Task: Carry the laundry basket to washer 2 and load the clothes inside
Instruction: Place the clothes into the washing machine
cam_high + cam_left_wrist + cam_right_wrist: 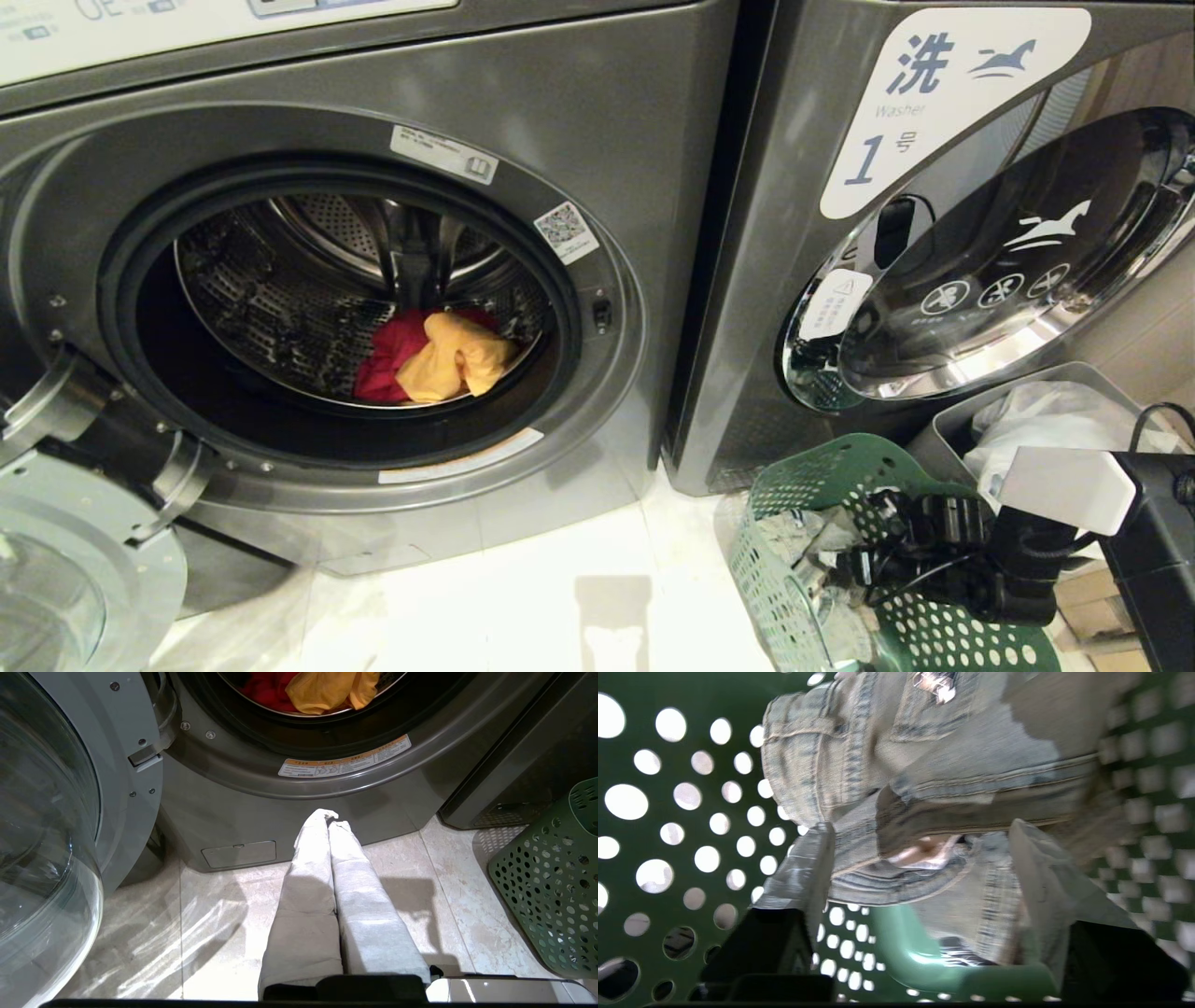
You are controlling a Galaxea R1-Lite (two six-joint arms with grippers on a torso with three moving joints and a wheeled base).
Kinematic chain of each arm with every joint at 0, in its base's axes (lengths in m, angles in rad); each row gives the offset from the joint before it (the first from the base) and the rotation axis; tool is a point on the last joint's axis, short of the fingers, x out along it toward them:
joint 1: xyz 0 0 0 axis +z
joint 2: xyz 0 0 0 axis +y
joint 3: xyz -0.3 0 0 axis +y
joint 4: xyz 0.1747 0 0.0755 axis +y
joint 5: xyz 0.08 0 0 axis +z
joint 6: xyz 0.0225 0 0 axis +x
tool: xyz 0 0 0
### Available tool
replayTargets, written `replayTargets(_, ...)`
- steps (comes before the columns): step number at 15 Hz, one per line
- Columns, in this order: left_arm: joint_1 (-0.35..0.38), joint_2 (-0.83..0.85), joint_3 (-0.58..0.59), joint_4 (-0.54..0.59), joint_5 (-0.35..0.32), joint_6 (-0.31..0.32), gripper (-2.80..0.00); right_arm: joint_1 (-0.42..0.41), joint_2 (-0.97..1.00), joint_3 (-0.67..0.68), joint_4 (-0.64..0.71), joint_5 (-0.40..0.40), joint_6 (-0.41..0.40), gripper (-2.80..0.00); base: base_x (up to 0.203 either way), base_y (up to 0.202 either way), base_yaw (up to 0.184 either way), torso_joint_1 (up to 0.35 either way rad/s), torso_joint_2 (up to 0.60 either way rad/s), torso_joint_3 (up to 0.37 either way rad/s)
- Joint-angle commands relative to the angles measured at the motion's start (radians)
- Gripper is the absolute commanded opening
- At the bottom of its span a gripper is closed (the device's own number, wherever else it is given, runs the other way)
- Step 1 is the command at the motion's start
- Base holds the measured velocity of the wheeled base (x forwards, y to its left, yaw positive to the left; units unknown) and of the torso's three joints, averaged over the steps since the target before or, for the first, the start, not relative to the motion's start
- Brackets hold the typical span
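Lower right, the right gripper (920, 868), fingers spread, reaches into the dark green perforated plastic basket (822, 467) for the grey-green denim garment (924, 765); next, pinch it.

Two washers (373, 280), three garments (457, 359), one basket (822, 467)

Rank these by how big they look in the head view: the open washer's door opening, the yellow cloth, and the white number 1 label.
1. Open washer's door opening
2. White number 1 label
3. Yellow cloth, though it lies deeper in the drum, so farther from the camera.
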Motion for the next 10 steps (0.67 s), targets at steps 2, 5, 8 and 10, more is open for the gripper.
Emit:
replayTargets(2,0.001,0.0,0.0,0.0,0.001,-0.001,-2.8,0.0,0.058,-0.014,-0.008,0.001,0.021,0.0,0.0,0.0,0.0,0.0,0.0,0.0)
replayTargets(5,0.001,0.0,0.0,0.0,0.001,-0.001,-2.8,0.002,0.096,-0.085,-0.018,-0.017,0.031,0.0,0.0,0.0,0.0,0.0,0.0,0.0)
replayTargets(8,0.001,0.0,0.0,0.0,0.001,-0.001,-2.8,0.014,0.132,-0.182,-0.007,-0.055,0.169,0.0,0.0,0.0,0.0,0.0,0.0,0.0)
replayTargets(10,0.001,0.0,0.0,0.0,0.001,-0.001,-2.8,0.022,0.149,-0.224,0.017,-0.064,0.245,0.0,0.0,0.0,0.0,0.0,0.0,0.0)
